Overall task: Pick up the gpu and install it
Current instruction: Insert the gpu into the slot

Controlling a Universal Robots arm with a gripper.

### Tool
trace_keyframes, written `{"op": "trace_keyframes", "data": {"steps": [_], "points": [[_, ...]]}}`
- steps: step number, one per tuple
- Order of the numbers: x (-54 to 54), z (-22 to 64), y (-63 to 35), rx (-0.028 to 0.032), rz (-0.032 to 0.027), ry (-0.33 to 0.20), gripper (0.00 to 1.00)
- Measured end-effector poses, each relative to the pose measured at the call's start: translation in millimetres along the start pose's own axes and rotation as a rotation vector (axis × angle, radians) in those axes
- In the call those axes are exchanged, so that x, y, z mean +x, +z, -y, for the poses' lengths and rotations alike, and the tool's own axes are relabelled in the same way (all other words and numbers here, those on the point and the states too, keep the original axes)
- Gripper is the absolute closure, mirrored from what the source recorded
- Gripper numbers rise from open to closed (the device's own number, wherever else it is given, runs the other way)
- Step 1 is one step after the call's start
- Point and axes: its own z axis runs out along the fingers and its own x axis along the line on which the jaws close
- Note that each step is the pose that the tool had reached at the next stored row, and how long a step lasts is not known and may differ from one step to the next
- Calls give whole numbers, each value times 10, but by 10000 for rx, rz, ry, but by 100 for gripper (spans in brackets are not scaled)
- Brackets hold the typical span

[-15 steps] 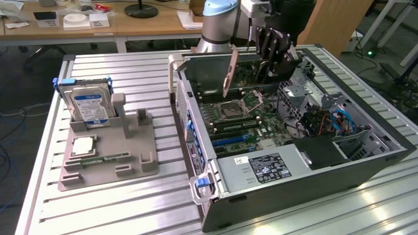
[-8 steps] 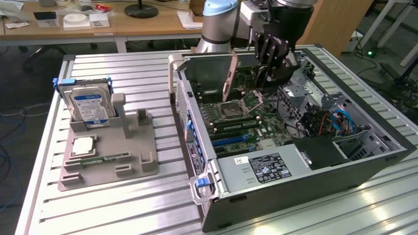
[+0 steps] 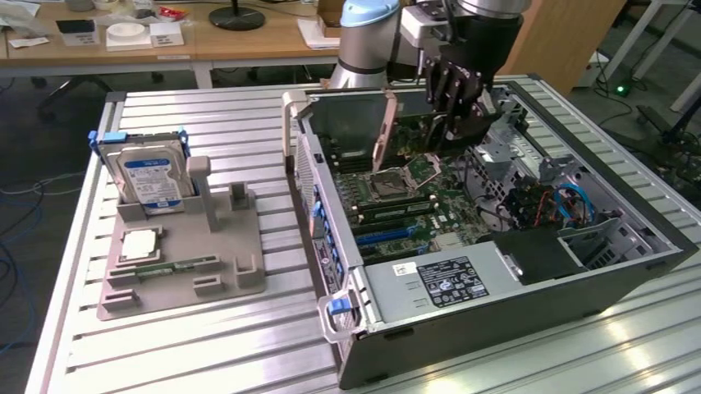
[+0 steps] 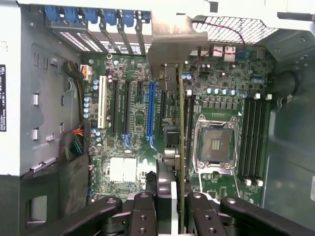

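The gripper is seen clenched on the gpu, which is held upright on its edge between the black fingers and is carried inside the open top of the computer case. The card's silvery end bracket is turned towards the case wall on the exterior view's left, where the row of blue slot clips is seen in the wrist view. In that view the card is seen edge-on as a thin line, and it is lined up over the motherboard between the long blue slot and the processor socket, just beside the socket. Whether the card's lower edge is touching a slot cannot be told. The case is laid on its side on the slatted metal table, with a labelled power supply at its near end. Well apart from the case, on the exterior view's left, a grey holder is placed on the table. A hard drive with a blue and white label is stood upright in it, and a square silvery chip and a narrow green memory stick are laid flat on it.
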Motion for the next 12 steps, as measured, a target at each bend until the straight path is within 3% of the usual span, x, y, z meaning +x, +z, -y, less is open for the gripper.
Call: {"op": "trace_keyframes", "data": {"steps": [5,12], "points": [[0,-10,21,-73,-28,2,72],[-1,-36,117,-72,-40,493,72]]}}
